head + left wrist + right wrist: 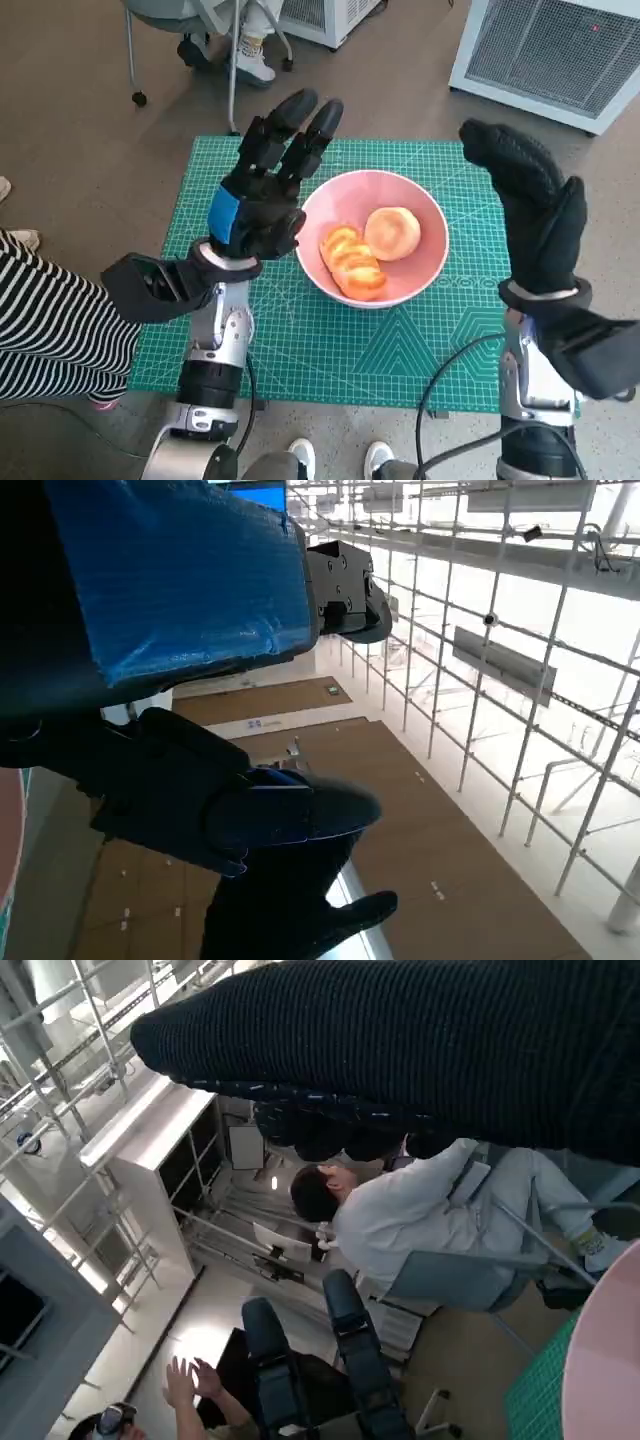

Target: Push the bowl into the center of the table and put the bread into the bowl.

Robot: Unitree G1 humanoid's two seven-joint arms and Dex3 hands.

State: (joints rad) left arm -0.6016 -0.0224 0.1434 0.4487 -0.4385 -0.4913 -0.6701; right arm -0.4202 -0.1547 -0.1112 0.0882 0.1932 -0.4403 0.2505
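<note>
Resting in the bowl [400,200], bread [372,248] — head view only; left hand [268,190], right hand [530,200] empty, fingers spread.

The bowl [374,238] is partly covered on its left rim by the left hand [262,195] in the head view, and only a pink sliver of it is caught at the edge of the right wrist view. The right hand [528,200] is seen from the back, so its palm is hidden. The striped sleeve [45,320] is cut off by the picture's left edge, and the seated person [400,1215] is partly hidden behind the glove.
</note>
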